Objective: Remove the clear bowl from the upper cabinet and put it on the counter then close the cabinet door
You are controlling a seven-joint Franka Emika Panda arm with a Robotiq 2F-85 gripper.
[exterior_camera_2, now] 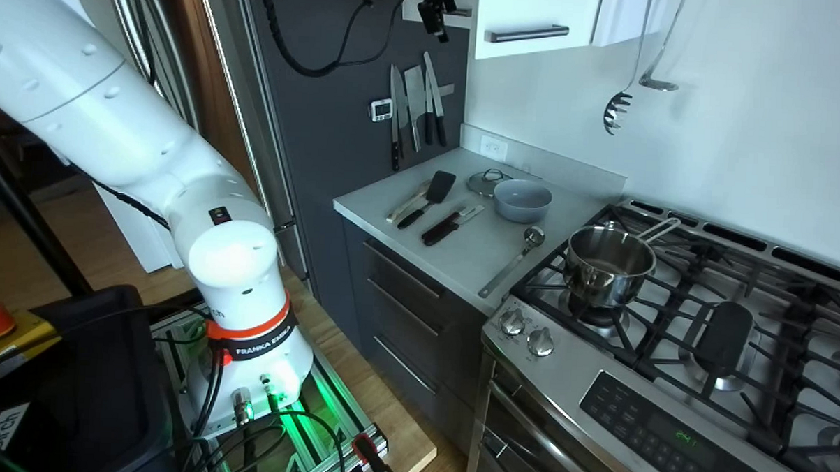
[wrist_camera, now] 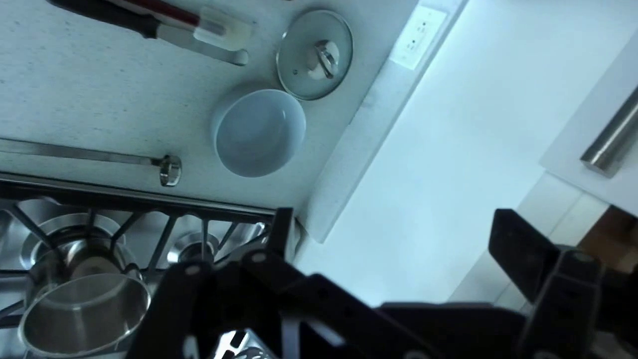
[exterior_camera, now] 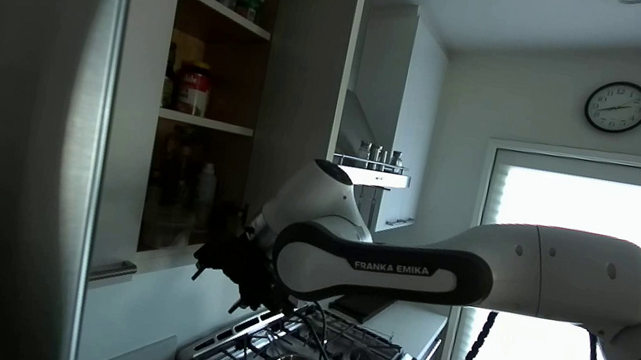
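Note:
The upper cabinet stands open with jars and bottles on its shelves. Its cabinet door is swung outward; its outer face with a bar handle also shows in an exterior view. A faint see-through shape sits on the dim bottom shelf; I cannot tell whether it is the clear bowl. My gripper is just below and in front of the cabinet's bottom edge, partly visible in an exterior view. In the wrist view my gripper is open, with nothing between its fingers.
A grey-blue bowl and a glass lid stand on the counter, with spatulas, knives and a ladle. A steel pot stands on the stove. The steel fridge is beside the cabinet. Knives hang on the dark side panel.

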